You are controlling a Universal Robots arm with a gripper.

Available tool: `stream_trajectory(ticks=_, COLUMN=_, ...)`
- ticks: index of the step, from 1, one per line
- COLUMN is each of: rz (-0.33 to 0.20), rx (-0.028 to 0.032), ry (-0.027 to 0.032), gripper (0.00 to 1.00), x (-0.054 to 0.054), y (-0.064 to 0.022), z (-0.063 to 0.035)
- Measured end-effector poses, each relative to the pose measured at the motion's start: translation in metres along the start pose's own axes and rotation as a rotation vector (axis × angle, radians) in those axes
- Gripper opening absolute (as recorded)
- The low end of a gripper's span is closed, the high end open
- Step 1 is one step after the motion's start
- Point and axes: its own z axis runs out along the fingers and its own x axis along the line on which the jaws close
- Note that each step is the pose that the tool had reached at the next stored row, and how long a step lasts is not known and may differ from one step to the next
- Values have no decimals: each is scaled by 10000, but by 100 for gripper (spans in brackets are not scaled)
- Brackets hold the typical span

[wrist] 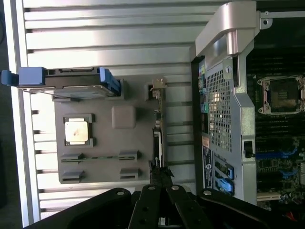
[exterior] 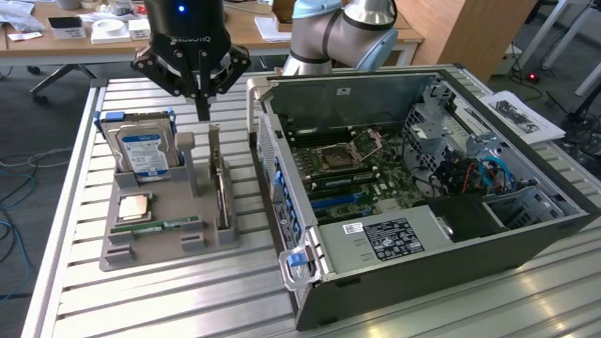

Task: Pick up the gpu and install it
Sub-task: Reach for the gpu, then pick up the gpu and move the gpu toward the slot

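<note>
While the gpu (exterior: 217, 162) stands on edge in the grey moulded holder (exterior: 160, 243) — a thin, flat tan-brown card — we see the black gripper (exterior: 202, 113) just above it, jaws pressed together.

The gpu (exterior: 221, 193) stands in the holder (exterior: 155, 250), between hard drive (exterior: 146, 153) and computer case (exterior: 451, 271).

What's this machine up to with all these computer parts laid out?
A robot arm is working on fitting a gpu into the open computer case. Its tool, shut, hangs just above the gpu, which stands on edge in a slot of the gray holder beside the case. The card is not yet lifted. A hard drive stands in the same holder.
</note>
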Motion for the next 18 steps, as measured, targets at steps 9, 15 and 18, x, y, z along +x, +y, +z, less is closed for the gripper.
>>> stream_trajectory(ticks=9, rz=0, rx=4, ry=0, gripper=11, x=-1, y=-16, z=-1)
stream_trajectory(ticks=15, rz=0, rx=4, ry=0, gripper=11, x=-1, y=-15, z=-1)
stream_trajectory(ticks=18, rz=0, rx=4, ry=0, gripper=11, x=-1, y=-16, z=-1)
